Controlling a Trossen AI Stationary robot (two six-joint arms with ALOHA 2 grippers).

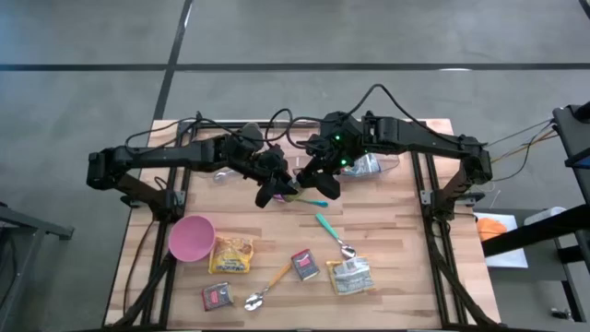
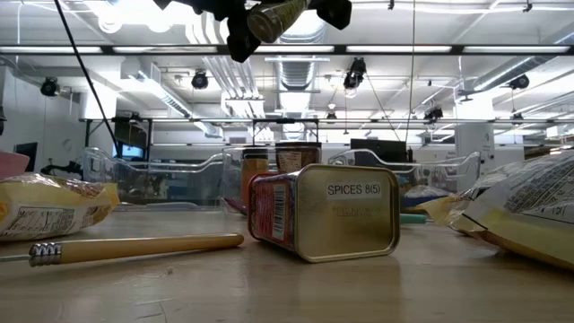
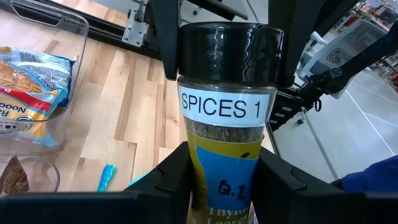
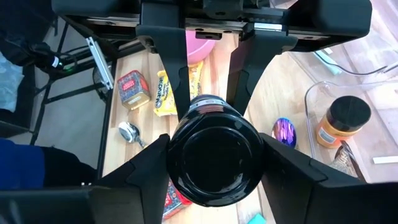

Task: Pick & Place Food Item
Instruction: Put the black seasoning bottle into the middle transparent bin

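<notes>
We are seeing a pale wooden slatted table (image 1: 387,231) carrying a pink round bowl (image 1: 191,237) at eight o'clock and a yellow noodle packet (image 1: 230,254) beside it.

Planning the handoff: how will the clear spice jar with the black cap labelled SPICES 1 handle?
The clear spice jar with black cap looks rigid and probably light, holding dried herbs. Its glossy round sides may slip or twist; laid down, it would likely roll.

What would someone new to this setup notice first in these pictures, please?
Both arms meet above the middle of the table: the left gripper holds a spice jar labelled SPICES 1 by its body, while the right gripper sits around its black cap. Below, near the table's front, lie a pink bowl, noodle packets and a spice tin marked SPICES 8(5).
</notes>
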